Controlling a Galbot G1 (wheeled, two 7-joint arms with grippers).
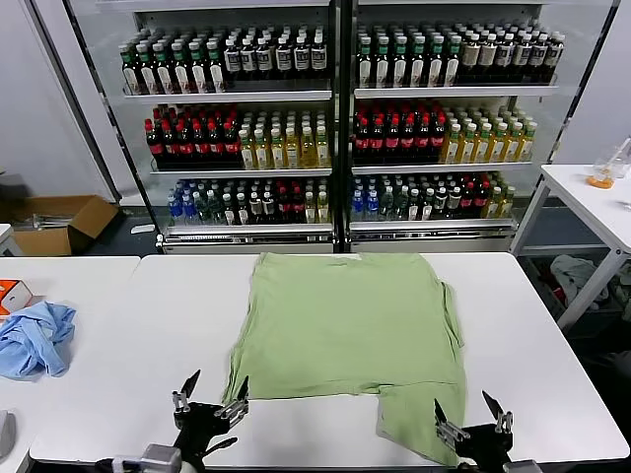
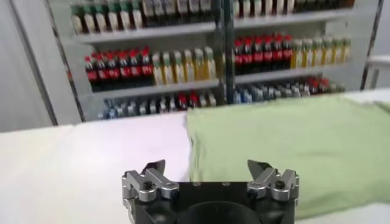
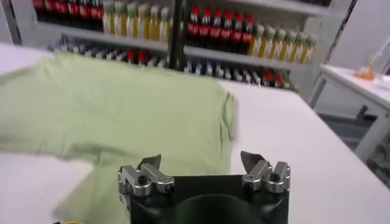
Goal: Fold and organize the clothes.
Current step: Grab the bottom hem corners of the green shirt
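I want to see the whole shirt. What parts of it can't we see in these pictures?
- Green shirt: collar, buttons and printed picture not visible in any view; it seems to lie face down.
- Head view: its near right corner is covered by the right hand.
- Left wrist view: the shirt runs off the picture's edge.
- Right wrist view: blurred, partly behind the hand.

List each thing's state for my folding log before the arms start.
Green shirt: flat on the table, partly folded, one flap at the near edge.
Blue cloth: crumpled, on the left table.
Left gripper: open, empty, beside the shirt's near left corner.
Right gripper: open, empty, by the flap.
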